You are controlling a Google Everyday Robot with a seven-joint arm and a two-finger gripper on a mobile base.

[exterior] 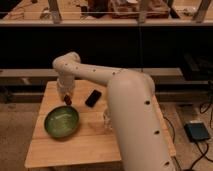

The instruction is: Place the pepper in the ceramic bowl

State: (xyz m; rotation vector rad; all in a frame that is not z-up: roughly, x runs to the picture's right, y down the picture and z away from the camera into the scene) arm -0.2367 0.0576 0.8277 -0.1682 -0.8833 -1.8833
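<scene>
The pepper [67,100], small and dark red, hangs at the tip of my gripper [66,96], which is opening. Both are over the table's left side, just beyond the far rim of the ceramic bowl [61,122]. The glossy green bowl sits on the table's front left with nothing inside it. My white arm reaches in from the lower right and bends down to the gripper, hiding the right part of the table.
A black phone-like slab [93,98] lies right of the gripper. A small pale cup [106,119] stands beside the arm, right of the bowl. The wooden table [75,147] has dark shelving behind it. A grey pedal [197,131] lies on the floor at right.
</scene>
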